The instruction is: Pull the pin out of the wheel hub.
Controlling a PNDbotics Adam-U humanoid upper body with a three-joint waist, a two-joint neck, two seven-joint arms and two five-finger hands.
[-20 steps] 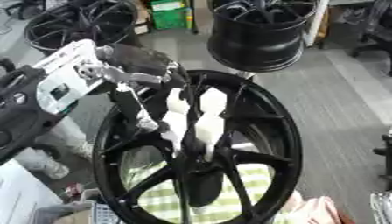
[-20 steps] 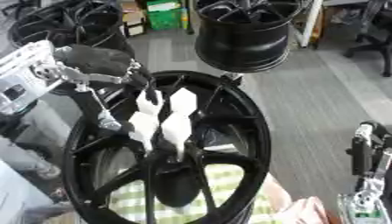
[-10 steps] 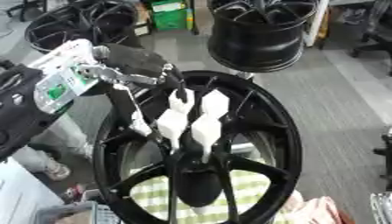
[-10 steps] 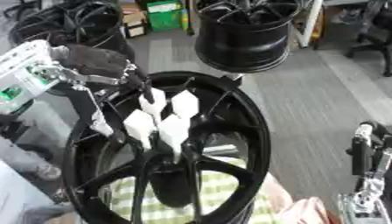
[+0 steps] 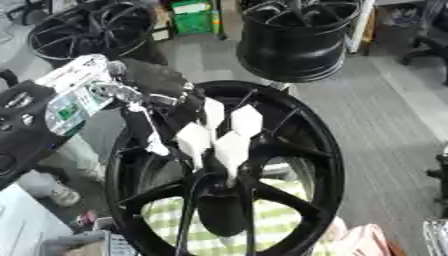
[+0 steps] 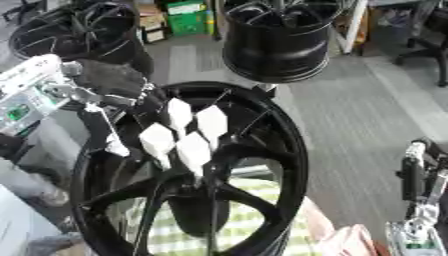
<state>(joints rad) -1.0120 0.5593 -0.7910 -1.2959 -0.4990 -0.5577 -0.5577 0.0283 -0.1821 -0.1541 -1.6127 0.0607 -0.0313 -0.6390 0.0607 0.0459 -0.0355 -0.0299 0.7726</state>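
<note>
Reaching in from the left, the left hand [image 5: 144, 92] lies over the upper left rim of the black wheel hub [image 5: 297, 145], its fingers blurred against the dark rim, so whether they clasp anything cannot be told. Just right of the hand, four white pins [image 5: 219, 135] stand clustered above the hub's centre, their stems pointing down toward it. Far to the right, the right hand [image 6: 418, 172] shows at the picture's edge, well apart from the hub, fingers bent
</note>
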